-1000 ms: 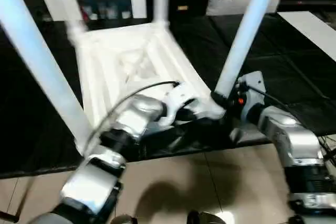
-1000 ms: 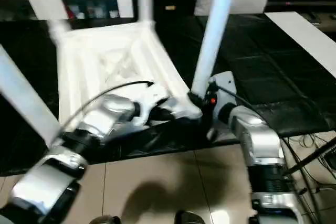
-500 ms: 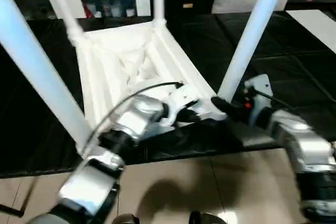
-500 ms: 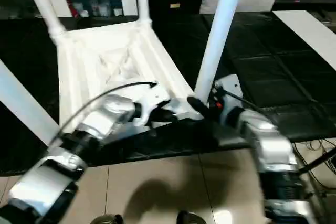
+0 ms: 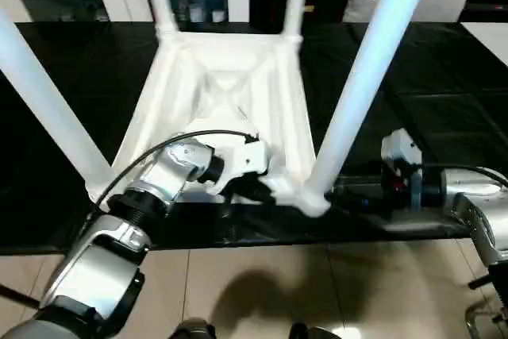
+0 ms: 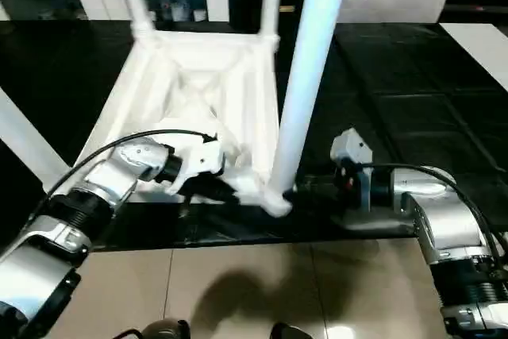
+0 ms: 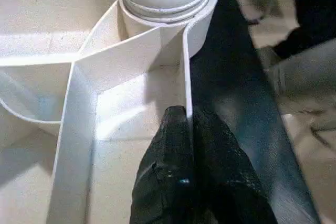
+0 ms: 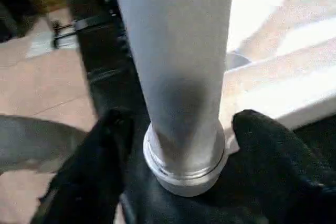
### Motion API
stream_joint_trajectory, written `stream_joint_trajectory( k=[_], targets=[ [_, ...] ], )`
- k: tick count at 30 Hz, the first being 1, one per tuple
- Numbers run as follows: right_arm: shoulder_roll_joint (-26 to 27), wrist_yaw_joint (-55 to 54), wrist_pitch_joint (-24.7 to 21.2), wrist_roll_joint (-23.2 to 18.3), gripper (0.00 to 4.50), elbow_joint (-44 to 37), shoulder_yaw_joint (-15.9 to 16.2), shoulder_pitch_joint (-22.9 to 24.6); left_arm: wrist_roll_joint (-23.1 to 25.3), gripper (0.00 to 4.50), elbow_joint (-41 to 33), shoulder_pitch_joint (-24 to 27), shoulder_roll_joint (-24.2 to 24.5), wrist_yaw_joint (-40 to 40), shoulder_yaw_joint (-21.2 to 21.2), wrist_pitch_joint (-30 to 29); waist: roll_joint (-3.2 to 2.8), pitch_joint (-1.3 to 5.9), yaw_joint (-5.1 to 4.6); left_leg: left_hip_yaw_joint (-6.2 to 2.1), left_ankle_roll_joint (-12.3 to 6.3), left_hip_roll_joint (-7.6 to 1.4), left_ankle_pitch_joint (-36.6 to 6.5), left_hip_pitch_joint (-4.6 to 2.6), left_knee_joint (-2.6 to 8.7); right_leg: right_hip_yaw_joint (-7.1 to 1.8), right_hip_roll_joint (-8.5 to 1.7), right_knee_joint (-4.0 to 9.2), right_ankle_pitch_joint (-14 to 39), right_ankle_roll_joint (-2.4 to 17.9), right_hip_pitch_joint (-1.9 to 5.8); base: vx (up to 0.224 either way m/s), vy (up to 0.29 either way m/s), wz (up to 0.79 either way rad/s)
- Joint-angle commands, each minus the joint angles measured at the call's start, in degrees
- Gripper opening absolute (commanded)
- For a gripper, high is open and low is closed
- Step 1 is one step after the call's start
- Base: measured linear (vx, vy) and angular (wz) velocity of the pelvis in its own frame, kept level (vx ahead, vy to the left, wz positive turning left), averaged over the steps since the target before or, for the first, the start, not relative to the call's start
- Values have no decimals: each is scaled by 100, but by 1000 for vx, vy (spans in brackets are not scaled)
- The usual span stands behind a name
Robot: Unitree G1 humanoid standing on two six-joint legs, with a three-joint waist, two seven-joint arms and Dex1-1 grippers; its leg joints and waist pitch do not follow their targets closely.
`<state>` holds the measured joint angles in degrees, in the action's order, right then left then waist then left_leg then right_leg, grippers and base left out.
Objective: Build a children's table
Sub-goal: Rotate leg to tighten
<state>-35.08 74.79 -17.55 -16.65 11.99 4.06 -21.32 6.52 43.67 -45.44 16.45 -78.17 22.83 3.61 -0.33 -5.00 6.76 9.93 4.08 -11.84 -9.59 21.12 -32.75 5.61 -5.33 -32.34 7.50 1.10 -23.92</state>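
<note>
We pinch the rim of the upturned tabletop (image 5: 226, 93) with our left gripper (image 7: 187, 124) shut on it, likely steadying it beside the near corner leg (image 5: 361, 85). Our right gripper (image 8: 178, 145) stands open around that leg's base. Other legs rise at the tabletop's remaining corners; nothing blocks us.

Two silver forearms with black ribbed joint rings are being shown. A thin black cable is being looped over the left forearm (image 5: 119, 236) to a white wrist housing. The right gripper mount is carrying a small red spot. Matte black fingers (image 7: 173, 182) are being worn.
</note>
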Motion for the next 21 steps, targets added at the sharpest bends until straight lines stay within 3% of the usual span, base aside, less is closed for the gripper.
stream_joint_trajectory(
  k=[1,10,16,19,21],
  targets=[
    [-81,239,-86,-141,297,-2,72,-70,124,0,-133,-38,-60,-388,345,150,80,459,-14,29,-659,-160,-991,-64,307,-255,-310,264,1389,1411,376,0,0,0],
    [-82,541,-122,-267,215,-79,191,23,64,0,-80,-53,-74,-511,336,270,105,449,45,32,-566,-141,-1017,-52,300,-265,-318,284,1696,1252,368,0,0,0],
    [2,505,-308,-439,192,-207,150,109,-4,0,-63,-33,-99,-512,274,202,96,428,83,28,-528,-139,-1065,-53,305,-268,-308,307,1903,1140,347,0,0,0],
    [322,-198,-694,-495,190,-462,29,200,-63,0,-49,-26,-277,-57,75,-314,91,404,78,21,-481,-137,-1109,-53,319,-267,-300,317,1980,1108,339,0,0,0],
    [537,-736,-867,-391,190,-511,-24,184,-86,0,-19,-45,-396,262,-44,-600,97,380,42,5,-358,-118,-1274,-53,341,-255,-305,352,2396,980,331,0,0,0]
  ],
)
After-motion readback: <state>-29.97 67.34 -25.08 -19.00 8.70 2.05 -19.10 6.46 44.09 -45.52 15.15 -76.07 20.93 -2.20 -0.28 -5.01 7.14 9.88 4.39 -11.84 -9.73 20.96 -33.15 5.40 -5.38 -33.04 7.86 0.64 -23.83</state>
